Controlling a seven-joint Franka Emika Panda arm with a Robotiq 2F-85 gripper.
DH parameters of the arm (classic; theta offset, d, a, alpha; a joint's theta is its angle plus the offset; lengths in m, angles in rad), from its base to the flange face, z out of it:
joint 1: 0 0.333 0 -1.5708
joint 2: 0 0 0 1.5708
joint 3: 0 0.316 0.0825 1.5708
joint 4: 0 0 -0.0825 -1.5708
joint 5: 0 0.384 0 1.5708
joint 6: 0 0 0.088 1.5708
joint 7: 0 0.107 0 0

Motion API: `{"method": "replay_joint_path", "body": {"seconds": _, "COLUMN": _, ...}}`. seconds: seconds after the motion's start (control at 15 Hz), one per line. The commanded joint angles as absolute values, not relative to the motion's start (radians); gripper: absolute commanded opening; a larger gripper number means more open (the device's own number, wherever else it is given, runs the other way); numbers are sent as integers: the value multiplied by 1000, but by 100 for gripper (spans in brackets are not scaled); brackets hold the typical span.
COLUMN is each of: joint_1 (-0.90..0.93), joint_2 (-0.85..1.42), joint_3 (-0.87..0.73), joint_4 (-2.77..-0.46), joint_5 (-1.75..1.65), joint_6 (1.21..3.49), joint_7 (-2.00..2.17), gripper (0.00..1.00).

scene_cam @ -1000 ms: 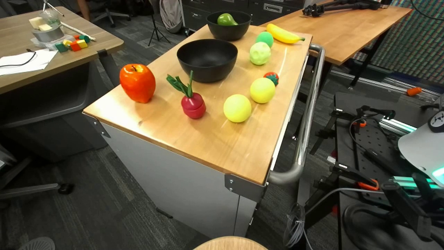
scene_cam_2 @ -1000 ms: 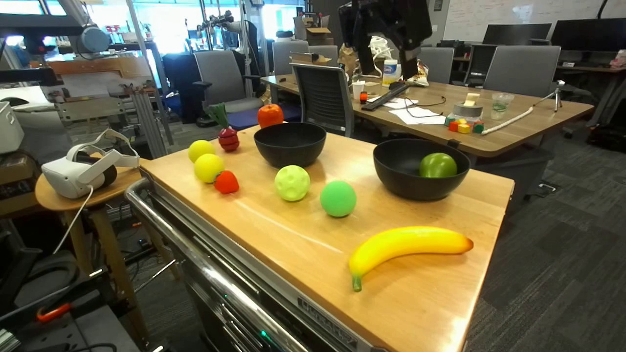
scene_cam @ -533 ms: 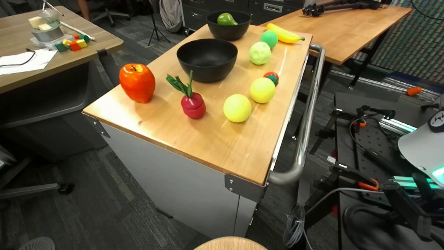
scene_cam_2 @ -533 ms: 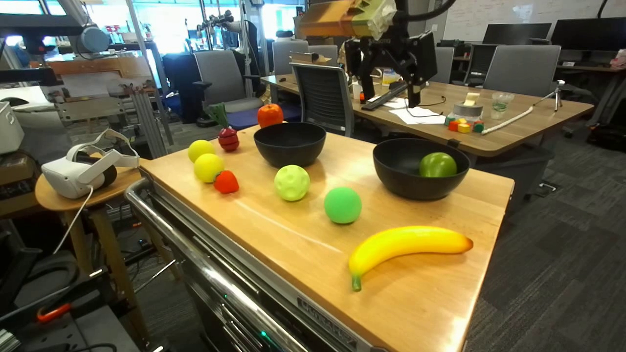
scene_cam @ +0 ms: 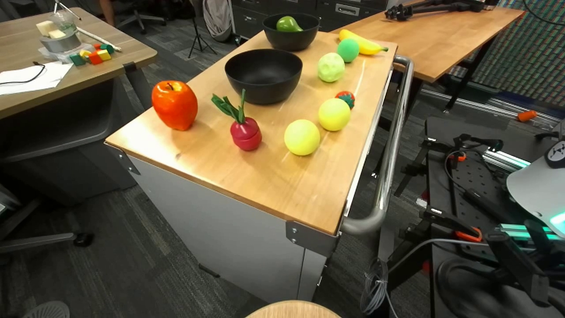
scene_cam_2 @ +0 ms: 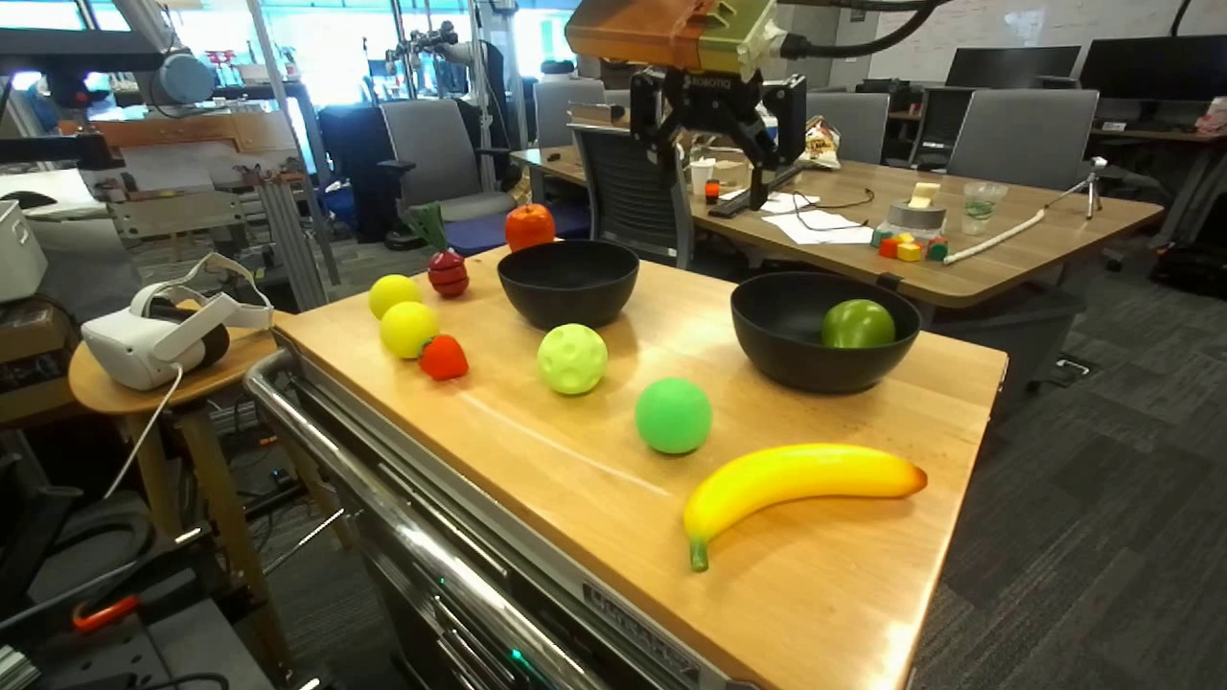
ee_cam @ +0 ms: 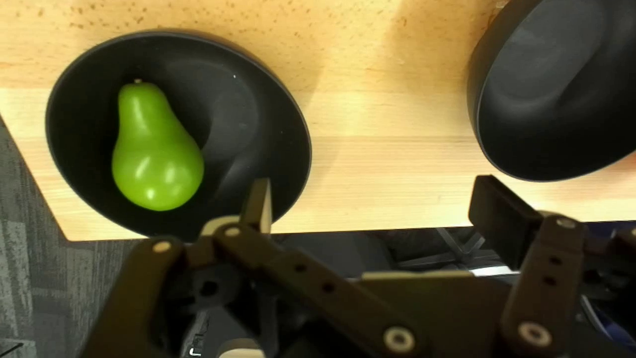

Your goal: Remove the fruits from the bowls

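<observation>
A green pear (ee_cam: 156,154) lies in a black bowl (ee_cam: 233,109) in the wrist view. In an exterior view the pear (scene_cam_2: 859,326) and its bowl (scene_cam_2: 796,355) stand at the back right; the pear (scene_cam: 288,24) also shows in an exterior view. A second black bowl (scene_cam_2: 566,292) holds nothing visible; it shows at the upper right of the wrist view (ee_cam: 541,134). My gripper (ee_cam: 376,205) is open with nothing between its fingers. In an exterior view the gripper (scene_cam_2: 712,182) hangs above and behind the bowls, apart from them.
On the wooden cart top (scene_cam: 212,172) lie a banana (scene_cam_2: 805,479), green ball (scene_cam_2: 674,415), dimpled light-green ball (scene_cam_2: 572,358), strawberry (scene_cam_2: 444,356), two yellow balls (scene_cam_2: 410,330), red onion (scene_cam: 246,134) and red-orange apple (scene_cam: 175,105). A metal handle (scene_cam: 393,145) runs along one side.
My gripper has come down into fuller view and shifted left in an exterior view, still open. The green ball has rolled away from the dimpled ball, toward the banana. The pear has not moved.
</observation>
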State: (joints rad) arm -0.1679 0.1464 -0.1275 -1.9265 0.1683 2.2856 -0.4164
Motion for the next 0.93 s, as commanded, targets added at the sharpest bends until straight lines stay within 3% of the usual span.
{"method": "replay_joint_path", "body": {"seconds": 0.0, "joint_1": -175, "joint_2": 148, "joint_3": -119, "joint_4": -1924, "joint_5": 164, "joint_6": 2283, "joint_7": -411, "gripper": 100}}
{"method": "replay_joint_path", "body": {"seconds": 0.33, "joint_1": -210, "joint_2": 228, "joint_3": -107, "joint_4": -1907, "joint_5": 242, "joint_6": 2463, "joint_7": -485, "gripper": 100}}
{"method": "replay_joint_path", "body": {"seconds": 0.87, "joint_1": -258, "joint_2": 331, "joint_3": -86, "joint_4": -1887, "joint_5": 222, "joint_6": 2542, "joint_7": -535, "gripper": 100}}
